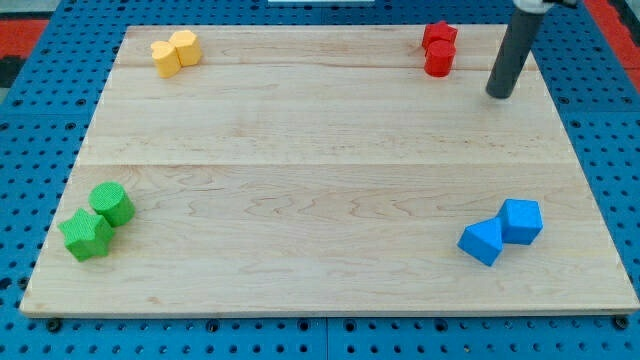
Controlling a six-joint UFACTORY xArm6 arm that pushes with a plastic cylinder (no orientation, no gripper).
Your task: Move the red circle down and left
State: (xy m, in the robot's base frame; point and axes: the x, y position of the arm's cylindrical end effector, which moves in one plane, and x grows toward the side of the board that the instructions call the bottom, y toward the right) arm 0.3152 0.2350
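Observation:
The red circle point(439, 61) is a short red cylinder near the view's top right of the wooden board point(320, 170). A red star-shaped block point(439, 37) touches it just above. My tip point(498, 94) is the lower end of the dark rod. It stands to the right of the red circle and slightly below it, apart from it by a small gap.
Two yellow blocks point(175, 52) touch each other at the top left. A green cylinder point(112, 203) and a green star point(87, 235) sit at the bottom left. Two blue blocks point(503, 230) sit at the bottom right. A blue pegboard point(30, 120) surrounds the board.

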